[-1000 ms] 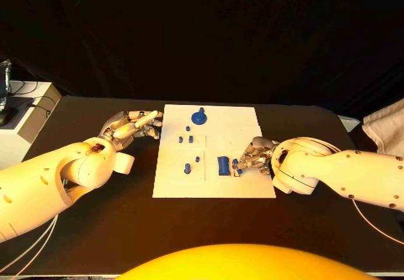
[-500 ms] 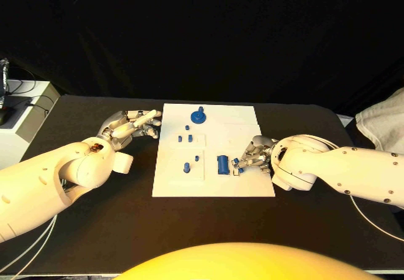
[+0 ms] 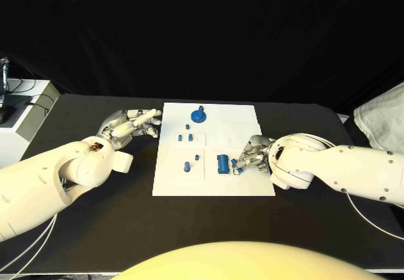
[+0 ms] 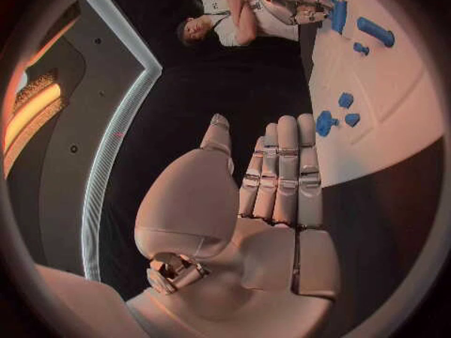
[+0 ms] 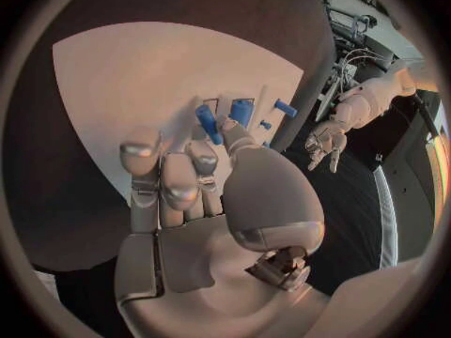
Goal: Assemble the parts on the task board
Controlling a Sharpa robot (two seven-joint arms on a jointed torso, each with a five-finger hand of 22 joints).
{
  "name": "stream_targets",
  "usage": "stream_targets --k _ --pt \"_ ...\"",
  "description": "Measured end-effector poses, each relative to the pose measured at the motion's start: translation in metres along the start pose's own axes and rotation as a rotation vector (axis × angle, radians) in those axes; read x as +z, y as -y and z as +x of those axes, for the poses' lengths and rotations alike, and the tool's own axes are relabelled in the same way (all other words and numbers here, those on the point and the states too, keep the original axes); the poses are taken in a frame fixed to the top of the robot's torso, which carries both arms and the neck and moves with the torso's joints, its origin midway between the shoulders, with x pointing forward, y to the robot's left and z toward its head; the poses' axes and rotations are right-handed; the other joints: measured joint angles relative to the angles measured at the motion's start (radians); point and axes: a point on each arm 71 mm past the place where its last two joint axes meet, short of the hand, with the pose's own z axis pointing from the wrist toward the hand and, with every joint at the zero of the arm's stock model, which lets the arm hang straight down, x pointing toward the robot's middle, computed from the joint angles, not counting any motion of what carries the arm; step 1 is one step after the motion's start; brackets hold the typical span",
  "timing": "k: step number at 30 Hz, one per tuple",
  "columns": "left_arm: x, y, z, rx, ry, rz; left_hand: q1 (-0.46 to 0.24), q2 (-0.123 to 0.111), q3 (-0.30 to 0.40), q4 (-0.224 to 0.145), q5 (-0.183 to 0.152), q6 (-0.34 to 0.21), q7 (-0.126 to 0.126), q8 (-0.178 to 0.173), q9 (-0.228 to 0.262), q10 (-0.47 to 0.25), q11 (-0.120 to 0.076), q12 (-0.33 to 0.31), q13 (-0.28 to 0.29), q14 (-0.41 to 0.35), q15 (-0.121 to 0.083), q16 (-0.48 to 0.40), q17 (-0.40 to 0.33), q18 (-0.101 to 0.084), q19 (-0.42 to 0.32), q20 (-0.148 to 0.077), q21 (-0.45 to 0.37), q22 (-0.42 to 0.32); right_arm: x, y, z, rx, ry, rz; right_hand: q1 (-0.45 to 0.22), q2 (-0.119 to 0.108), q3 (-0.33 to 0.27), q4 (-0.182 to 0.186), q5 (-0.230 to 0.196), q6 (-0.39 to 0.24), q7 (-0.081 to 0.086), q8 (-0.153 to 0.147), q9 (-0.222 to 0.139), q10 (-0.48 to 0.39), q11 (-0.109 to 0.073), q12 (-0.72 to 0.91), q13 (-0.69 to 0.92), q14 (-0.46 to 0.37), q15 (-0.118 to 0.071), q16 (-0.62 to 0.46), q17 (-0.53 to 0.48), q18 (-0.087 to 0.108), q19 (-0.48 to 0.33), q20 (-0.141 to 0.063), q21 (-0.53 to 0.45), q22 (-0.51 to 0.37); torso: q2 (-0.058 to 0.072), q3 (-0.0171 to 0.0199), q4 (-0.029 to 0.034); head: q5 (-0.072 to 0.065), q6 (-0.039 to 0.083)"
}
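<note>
Blue parts (image 3: 222, 164) on white task board (image 3: 213, 185)

This looks like a robot laboratory or a demonstration stand. A black surface (image 3: 101, 233) stands in front of a black curtain (image 3: 211, 46). At one side there is a white cabinet (image 3: 21, 131) with cables (image 3: 18, 87) on it. The left wrist view shows a ceiling with curved light strips (image 4: 117, 139).
</note>
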Motion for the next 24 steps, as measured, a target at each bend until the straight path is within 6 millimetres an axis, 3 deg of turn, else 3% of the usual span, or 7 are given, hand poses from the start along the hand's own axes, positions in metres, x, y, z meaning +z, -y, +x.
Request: stream_targets --k 13,24 --pt "0.0 -0.0001 -0.0004 0.0 0.001 -0.001 0.0 0.0 0.0 0.0 0.0 0.0 0.0 0.0 0.0 0.0 0.0 0.0 0.0 0.0 0.0 0.0 0.0 0.0 0.004 0.004 0.0 0.002 0.0017 0.0025 -0.0017 -0.004 -0.001 0.008 -0.011 0.011 -0.019 -0.019 -0.007 0.018 0.0 -0.011 -0.04 0.005 -0.011 0.0 0.002 0.004 -0.004 0.0 0.001 0.0 0.0 0.0 -0.006 0.0 -0.001 -0.0007 0.0015 -0.003 -0.002" --pt "-0.0001 -0.0002 -0.0008 0.001 0.002 -0.002 0.0 0.0 0.0 0.0 0.0 0.0 0.0 0.0 0.0 0.0 0.0 0.0 0.0 0.0 0.0 0.0 0.0 0.0 0.004 0.004 0.0 0.002 0.001 0.0026 -0.0018 -0.019 0.001 0.005 -0.023 0.022 -0.006 -0.019 0.004 0.022 0.002 -0.006 -0.04 0.005 -0.011 0.0 0.003 0.004 -0.004 0.0 0.008 0.0 0.004 -0.004 -0.006 0.001 -0.001 -0.0002 0.0023 -0.005 -0.002"
